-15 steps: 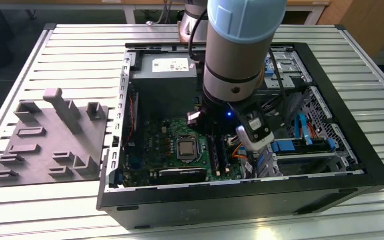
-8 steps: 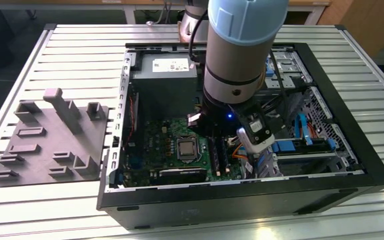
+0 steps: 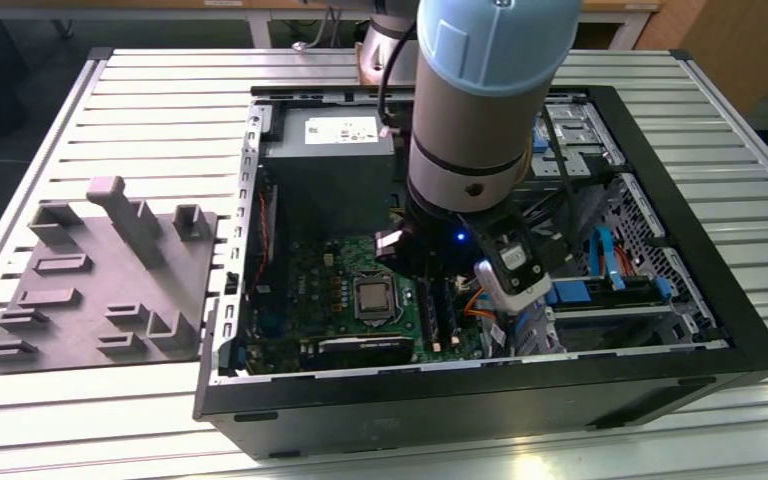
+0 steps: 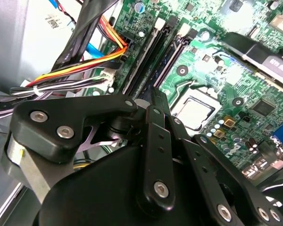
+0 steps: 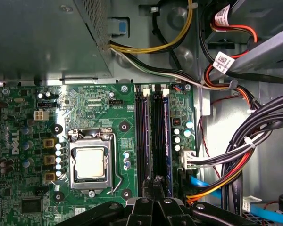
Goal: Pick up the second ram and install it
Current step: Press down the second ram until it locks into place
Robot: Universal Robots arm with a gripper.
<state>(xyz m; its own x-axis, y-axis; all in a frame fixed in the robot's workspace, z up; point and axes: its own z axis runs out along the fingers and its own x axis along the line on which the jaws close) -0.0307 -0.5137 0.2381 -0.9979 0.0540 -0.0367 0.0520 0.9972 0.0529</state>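
Observation:
My gripper (image 3: pixel 411 265) is down inside the open computer case, over the green motherboard (image 3: pixel 317 290). In both wrist views its black fingertips (image 5: pixel 154 184) stand together with no gap, at one end of the memory slots. A thin dark stick, the second ram (image 5: pixel 160 141) (image 4: pixel 167 63), stands on edge in a slot and runs straight away from the fingertips. Whether the tips touch it is hidden by the gripper's own links. Two black slots (image 5: pixel 142 141) lie beside it.
The processor socket (image 5: pixel 90 162) sits beside the slots. Cable bundles (image 5: pixel 245 150) crowd the other side, by the drive bay. The power supply (image 3: pixel 331 150) fills the case's far left corner. A grey holder tray (image 3: pixel 104 280) lies on the slatted table at the exterior view's left.

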